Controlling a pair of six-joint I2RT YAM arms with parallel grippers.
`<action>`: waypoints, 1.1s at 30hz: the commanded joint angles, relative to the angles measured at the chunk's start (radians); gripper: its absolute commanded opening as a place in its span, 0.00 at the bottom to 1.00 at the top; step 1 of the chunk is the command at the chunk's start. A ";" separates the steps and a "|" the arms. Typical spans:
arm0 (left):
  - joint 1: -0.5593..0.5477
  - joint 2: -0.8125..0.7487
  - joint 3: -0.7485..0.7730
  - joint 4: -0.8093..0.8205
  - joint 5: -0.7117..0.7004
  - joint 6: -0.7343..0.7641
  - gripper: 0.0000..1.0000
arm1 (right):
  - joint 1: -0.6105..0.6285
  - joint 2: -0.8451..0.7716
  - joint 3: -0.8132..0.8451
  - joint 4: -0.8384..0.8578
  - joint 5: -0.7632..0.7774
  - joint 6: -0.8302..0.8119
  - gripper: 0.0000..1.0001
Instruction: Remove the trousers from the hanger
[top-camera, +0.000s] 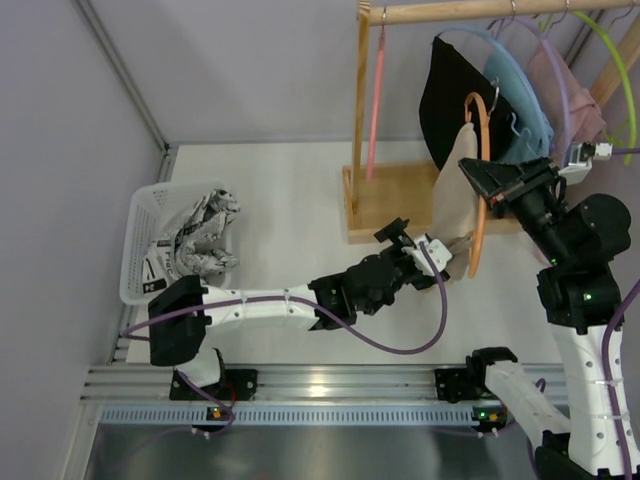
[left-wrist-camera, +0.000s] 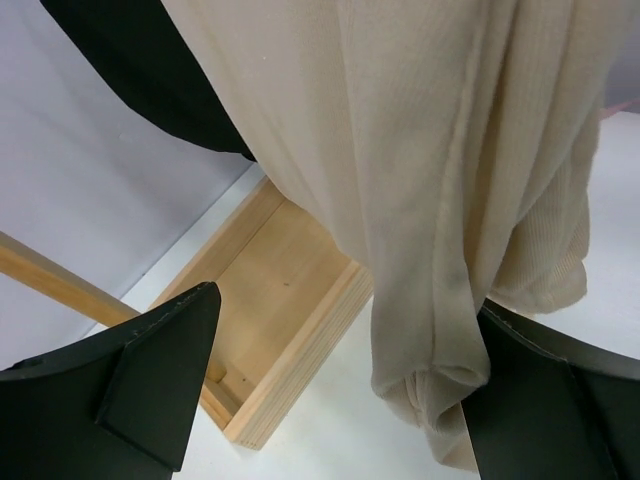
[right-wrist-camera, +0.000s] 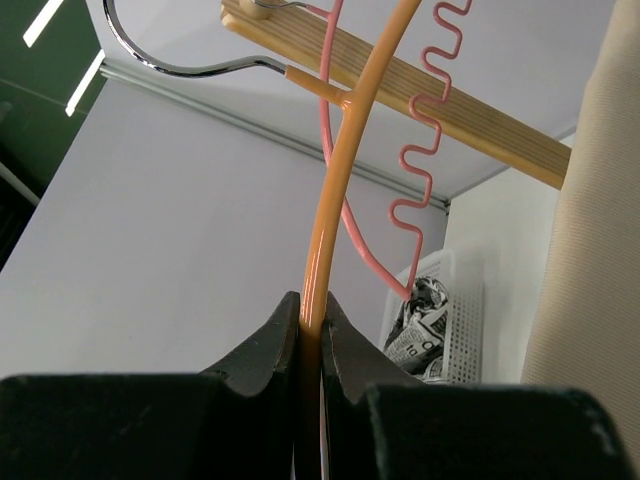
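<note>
Right claw (right-wrist-camera: 310, 308) pinches hanger (right-wrist-camera: 341, 165); left claw (left-wrist-camera: 350, 300) straddles trousers (left-wrist-camera: 420, 150).

The left arm is stretching far forward, its left gripper (top-camera: 418, 243) gaping wide. The right arm is rearing upright, its right gripper (right-wrist-camera: 310, 335) pinching the orange hanger (right-wrist-camera: 338, 170) between tight-closed fingers.

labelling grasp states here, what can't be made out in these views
- Right wrist view: the orange hanger below the right gripper, hidden by the gripper itself.
- Top view: how the trousers sit on the hanger, covered by that gripper.
- Left wrist view: the trousers' upper part, cut off by the top edge.
</note>
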 joint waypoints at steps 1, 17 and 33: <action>-0.008 -0.078 -0.038 0.067 0.034 0.033 0.96 | 0.002 -0.001 0.051 0.167 -0.025 0.010 0.00; 0.017 -0.081 -0.010 0.067 0.078 0.062 0.92 | 0.003 0.006 0.014 0.223 -0.086 0.059 0.00; 0.020 -0.103 -0.013 0.067 0.149 0.116 0.20 | 0.005 0.017 0.011 0.252 -0.111 0.054 0.00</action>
